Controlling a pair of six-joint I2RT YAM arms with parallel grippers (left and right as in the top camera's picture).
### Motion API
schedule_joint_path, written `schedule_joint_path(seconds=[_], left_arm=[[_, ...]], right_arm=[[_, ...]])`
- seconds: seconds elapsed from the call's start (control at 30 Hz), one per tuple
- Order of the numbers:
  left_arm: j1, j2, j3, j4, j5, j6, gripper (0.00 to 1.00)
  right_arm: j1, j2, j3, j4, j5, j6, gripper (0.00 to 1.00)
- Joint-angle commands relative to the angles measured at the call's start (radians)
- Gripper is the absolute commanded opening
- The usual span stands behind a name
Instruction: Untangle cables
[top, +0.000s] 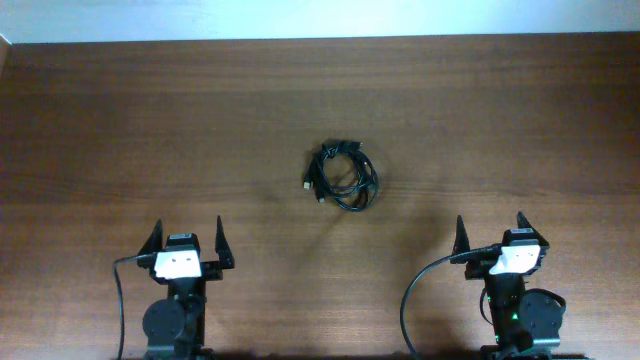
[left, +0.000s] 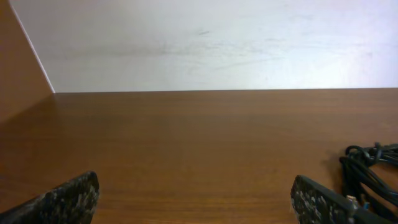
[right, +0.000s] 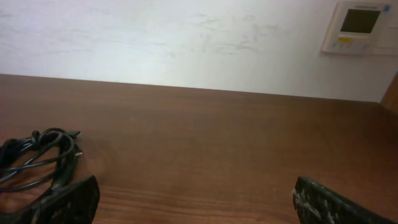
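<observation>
The cables (top: 342, 176) lie as one small black tangle near the middle of the wooden table, with a metallic plug tip at its left side. In the left wrist view the cables (left: 371, 169) show at the far right; in the right wrist view the cables (right: 38, 160) sit at the far left. My left gripper (top: 187, 244) rests open near the front left, well short of the tangle. At the front right my right gripper (top: 491, 233) stands open too. Nothing is between either pair of fingers.
The brown wooden table (top: 150, 120) runs back to a white wall (right: 186, 43). A white wall panel (right: 360, 26) with a small screen hangs at the right. Thick black arm cables (top: 410, 300) loop beside the arm bases.
</observation>
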Motion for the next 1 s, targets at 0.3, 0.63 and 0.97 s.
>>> schedule_joint_path(seconds=[0.3, 0.63, 0.97], left_arm=[[-0.001, 0.141, 0.436, -0.262, 0.202, -0.019, 0.99], [-0.001, 0.872, 1.457, -0.785, 0.426, 0.037, 0.99], [-0.001, 1.662, 2.518, -1.367, 0.426, 0.118, 0.99]], right_arm=[[0.002, 0.066, 0.269, -0.14, -0.156, 0.2, 0.99], [0.003, 0.838, 1.15, -0.661, -0.225, 0.2, 0.99], [0.003, 1.444, 2.226, -1.147, -0.335, 0.063, 0.99]])
